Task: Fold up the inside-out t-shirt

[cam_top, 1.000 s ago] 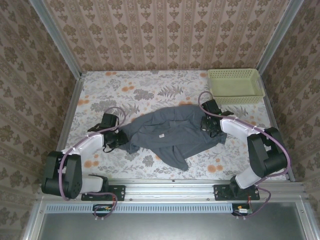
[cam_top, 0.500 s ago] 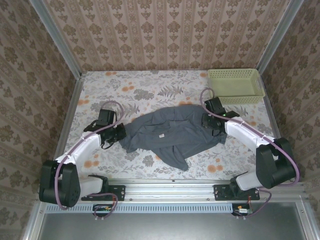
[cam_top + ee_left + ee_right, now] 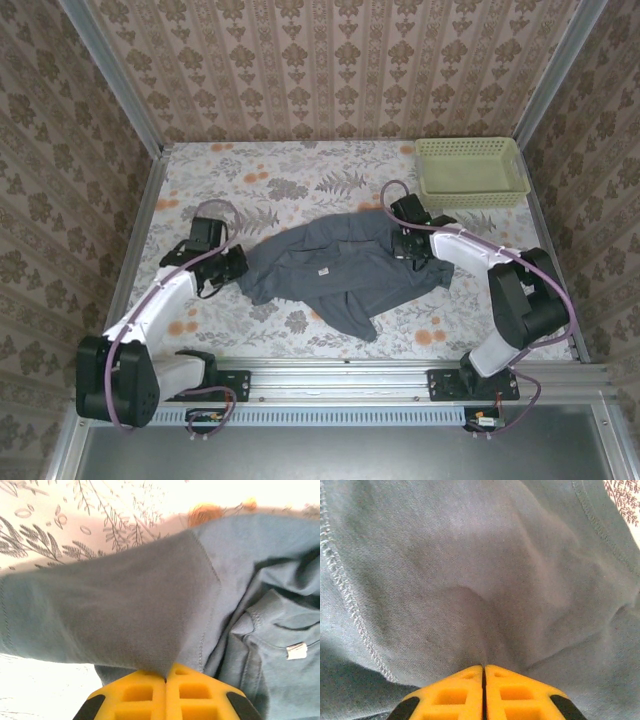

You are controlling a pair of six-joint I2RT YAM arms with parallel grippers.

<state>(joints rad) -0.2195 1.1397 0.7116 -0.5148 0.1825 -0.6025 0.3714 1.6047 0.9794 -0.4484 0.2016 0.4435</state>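
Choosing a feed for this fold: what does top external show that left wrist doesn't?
Top external: the whole crumpled t-shirt outline, the right jaws at its right side, the basket in the far right corner. Left wrist: the left jaws shut, pinching a fold of fabric, seam stitching close up. Both: the t-shirt, its white label, the floral table.

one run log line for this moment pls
left gripper: shut on t-shirt | right gripper: shut on t-shirt | t-shirt: rumpled, not yet folded
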